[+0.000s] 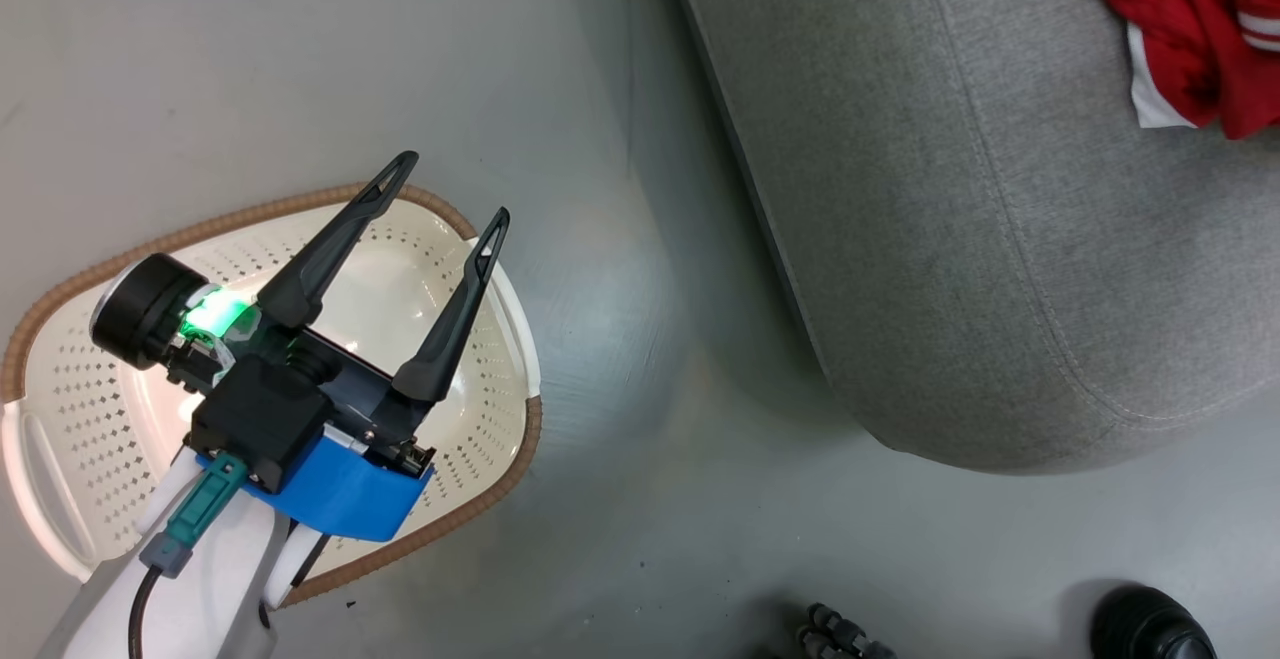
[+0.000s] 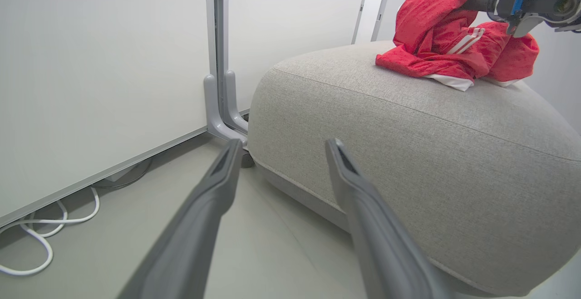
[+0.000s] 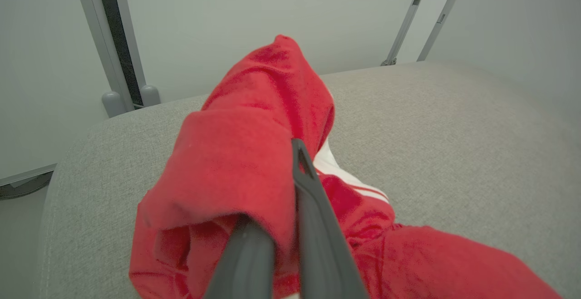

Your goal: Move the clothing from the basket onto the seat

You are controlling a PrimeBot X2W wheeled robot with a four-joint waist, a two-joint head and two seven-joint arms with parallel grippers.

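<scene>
The red clothing (image 3: 245,154) with white stripes lies bunched on the light grey seat (image 3: 454,131). My right gripper (image 3: 292,154) is shut on a raised fold of it, which drapes over one finger. From the left wrist view, the clothing (image 2: 449,49) sits on the seat's (image 2: 408,144) far top, with the right gripper (image 2: 476,3) in the fabric. My left gripper (image 1: 452,194) hangs open above the cream basket (image 1: 200,229), nothing between its fingers; the basket's visible inside is bare plastic. The clothing (image 1: 1190,29) lies in from the seat's (image 1: 1000,239) edges.
Grey floor separates the basket from the seat. White wall panels with a grey post (image 2: 218,63) stand behind the seat, and white cables (image 2: 45,231) lie at their foot. A black round object (image 1: 1150,624) sits at the bottom right of the head view.
</scene>
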